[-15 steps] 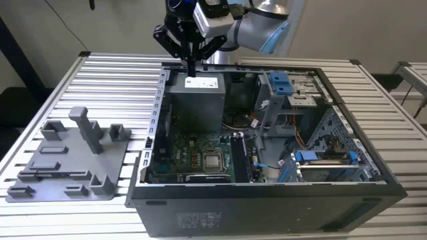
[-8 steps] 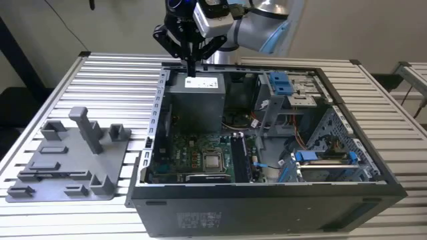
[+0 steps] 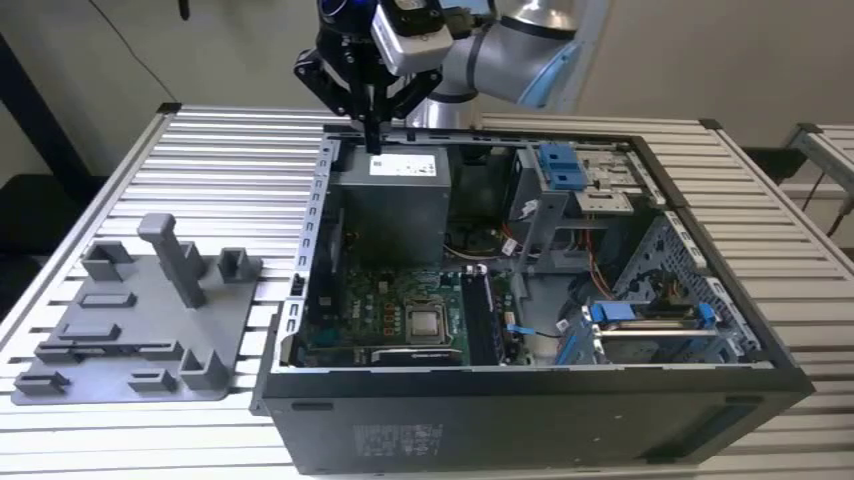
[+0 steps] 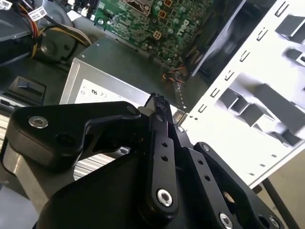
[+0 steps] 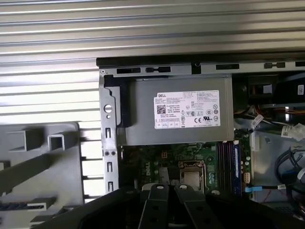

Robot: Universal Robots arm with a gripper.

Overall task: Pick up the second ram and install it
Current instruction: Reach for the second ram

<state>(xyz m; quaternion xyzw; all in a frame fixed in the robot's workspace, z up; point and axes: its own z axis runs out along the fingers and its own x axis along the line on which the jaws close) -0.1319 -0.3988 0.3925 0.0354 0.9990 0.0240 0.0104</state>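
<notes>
On the exterior view's left, a grey tray (image 3: pixel 234 320) of moulded blocks and slots sits on a slatted metal table (image 3: pixel 227 150). It probably serves to keep each part in a fixed, known place. In the first wrist view, a long, narrow, dark blue strip lies flat in one of the tray's slots. Judging by its colour and shape, this is the second ram (image 5: pixel 21 206), though the picture's edge cuts part of it off. In the exterior view, the same spot is a darker slab on the near half of the tray. To the right, at the far side of the scene, the gripper (image 3: pixel 374 140) hangs from the arm and points straight down. Its fingers are pressed together with nothing between them. It sits just above the grey power supply (image 3: pixel 394 205), near the far left corner of the computer case (image 3: pixel 534 430). The ram is therefore well apart from the gripper, off to its left and nearer, outside the case and not held. The case lies on its side with the panel off, so the green circuit board (image 3: pixel 387 300) faces up and can be reached from above. The dark memory slots (image 3: pixel 481 315) run near to far, just right of the processor — nearer than the gripper and a little to its right. I cannot tell from these views how many of those slots are filled.
</notes>
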